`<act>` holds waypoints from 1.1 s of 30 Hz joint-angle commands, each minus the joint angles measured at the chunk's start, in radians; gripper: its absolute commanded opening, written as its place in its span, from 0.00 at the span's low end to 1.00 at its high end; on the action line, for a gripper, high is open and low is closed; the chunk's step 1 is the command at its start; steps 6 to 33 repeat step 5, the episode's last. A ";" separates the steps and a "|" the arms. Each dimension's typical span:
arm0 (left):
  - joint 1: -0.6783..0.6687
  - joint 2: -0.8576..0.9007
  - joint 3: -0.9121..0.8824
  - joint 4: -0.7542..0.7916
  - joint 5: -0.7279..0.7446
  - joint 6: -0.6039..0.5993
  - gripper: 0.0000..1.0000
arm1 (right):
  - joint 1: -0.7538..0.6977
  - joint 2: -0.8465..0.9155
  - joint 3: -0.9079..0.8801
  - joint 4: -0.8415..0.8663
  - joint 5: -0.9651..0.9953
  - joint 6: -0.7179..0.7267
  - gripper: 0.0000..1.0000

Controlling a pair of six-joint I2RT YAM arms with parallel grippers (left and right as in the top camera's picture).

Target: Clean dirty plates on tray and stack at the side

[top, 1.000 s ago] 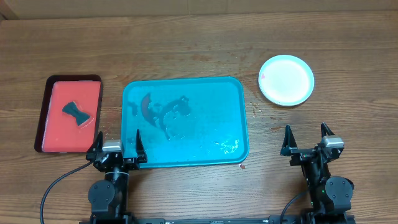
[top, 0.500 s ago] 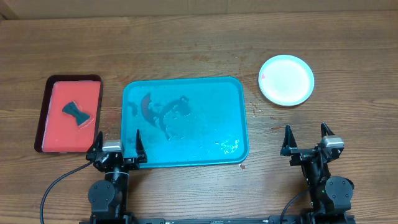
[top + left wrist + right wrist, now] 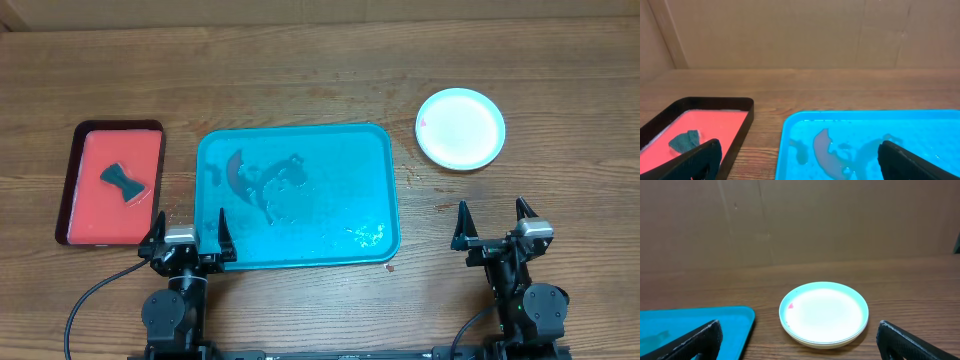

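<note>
plates (image 3: 824, 312) well ahead of right jaws

Smeared tray (image 3: 340, 150), plates (image 3: 460, 129) beside it

The teal-blue tray (image 3: 340, 170) is smeared greyish-blue, the plates (image 3: 460, 128) white with mint rims, the sponge (image 3: 122, 181) dark.

Plates (image 3: 460, 128) stacked rt of tray (image 3: 345, 165) — clean but for a pink speck.
</note>
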 commanded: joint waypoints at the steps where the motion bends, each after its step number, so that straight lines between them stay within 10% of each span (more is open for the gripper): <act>1: -0.006 -0.012 -0.004 0.002 -0.006 0.016 1.00 | 0.000 -0.008 -0.010 0.006 0.005 -0.003 1.00; 33: -0.006 -0.012 -0.004 0.002 -0.006 0.016 1.00 | 0.000 -0.008 -0.010 0.006 0.005 -0.003 1.00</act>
